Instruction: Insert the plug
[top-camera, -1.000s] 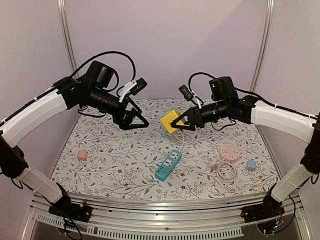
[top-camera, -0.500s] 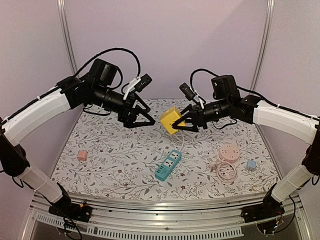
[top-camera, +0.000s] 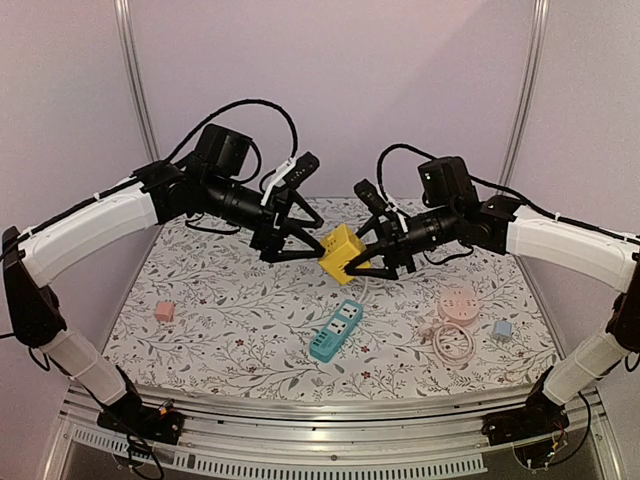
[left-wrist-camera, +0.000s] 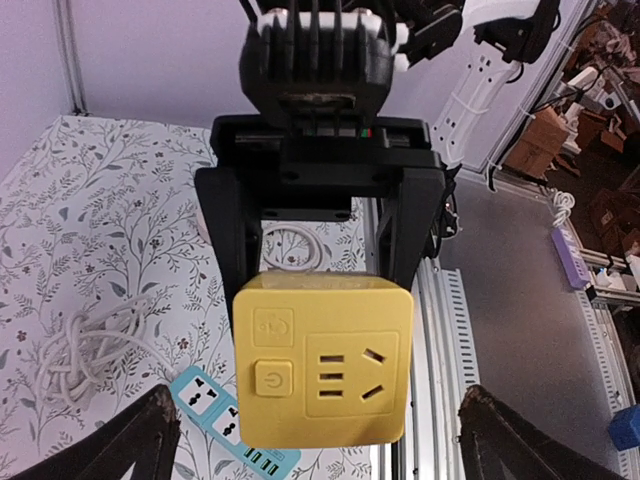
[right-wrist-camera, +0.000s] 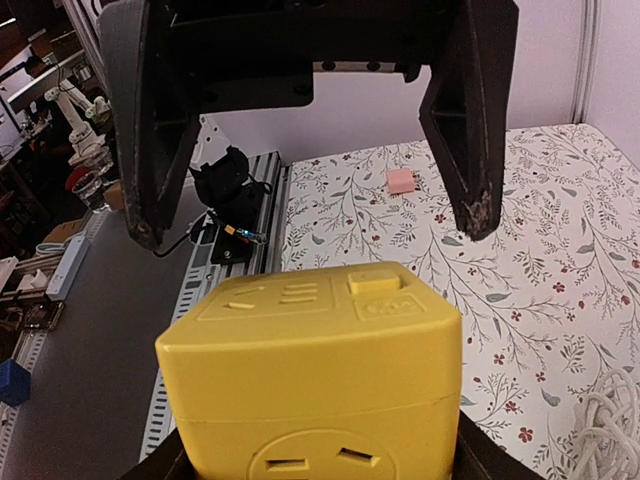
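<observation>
Finding: the yellow cube socket (top-camera: 341, 250) is held aloft, clamped from behind between the fingers of the right gripper (top-camera: 360, 256). Its socket face is turned toward the left gripper (top-camera: 318, 240).

Change noted: a second ago the left gripper stood well apart from the cube. It has since advanced, and the cube now sits directly ahead of it, between its spread fingers. Both wrist views show those fingers released and clear of the cube's sides, so there is no contact yet. The right gripper has mostly held the cube in place.

Assessment: we judge this to be the approach to a handover or a two-handed brace, not the insertion itself. We see no plug in either gripper, so that step is not begun.

Surroundings: below the right gripper a teal power strip (top-camera: 336, 330) lies on the floral table (top-camera: 230, 330). Further out on that gripper's side are a pink round socket (top-camera: 460, 303) and a coiled white cable (top-camera: 450, 343).
</observation>
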